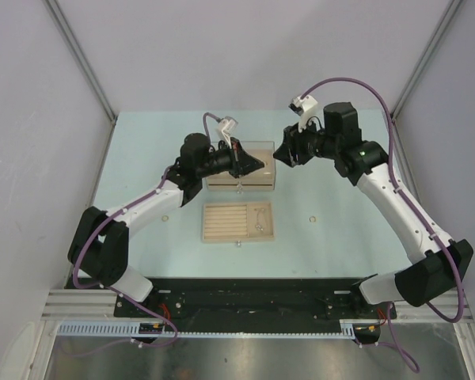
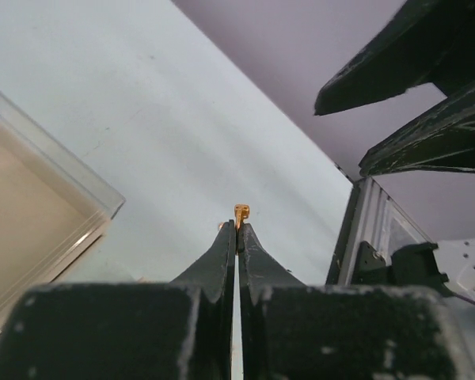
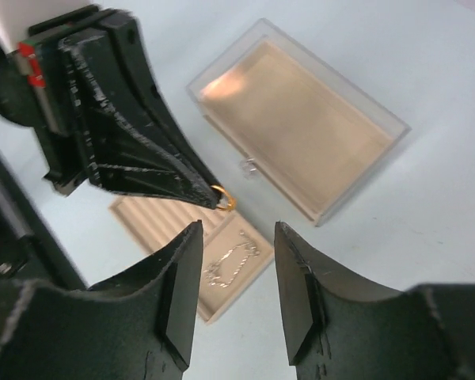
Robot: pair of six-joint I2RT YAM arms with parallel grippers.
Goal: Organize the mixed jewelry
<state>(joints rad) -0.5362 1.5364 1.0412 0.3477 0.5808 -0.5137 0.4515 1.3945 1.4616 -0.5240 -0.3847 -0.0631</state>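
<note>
My left gripper (image 2: 238,226) is shut on a small gold ring (image 2: 241,212), pinched at the fingertips and held in the air above the table. In the right wrist view the same left gripper (image 3: 214,198) holds the ring (image 3: 226,199) just ahead of my right gripper (image 3: 237,228), which is open and empty. In the top view the left gripper (image 1: 261,162) and right gripper (image 1: 279,154) nearly meet tip to tip. A thin silvery chain (image 3: 231,261) lies in the end compartment of the beige slotted tray (image 1: 222,224). Tiny pieces lie on the table at the left (image 1: 165,219) and right (image 1: 311,218).
A beige box with a clear lid (image 1: 241,180) sits under the left gripper, behind the tray; it also shows in the left wrist view (image 2: 32,214) and the right wrist view (image 3: 301,127). Grey walls enclose the light-blue table (image 1: 340,206).
</note>
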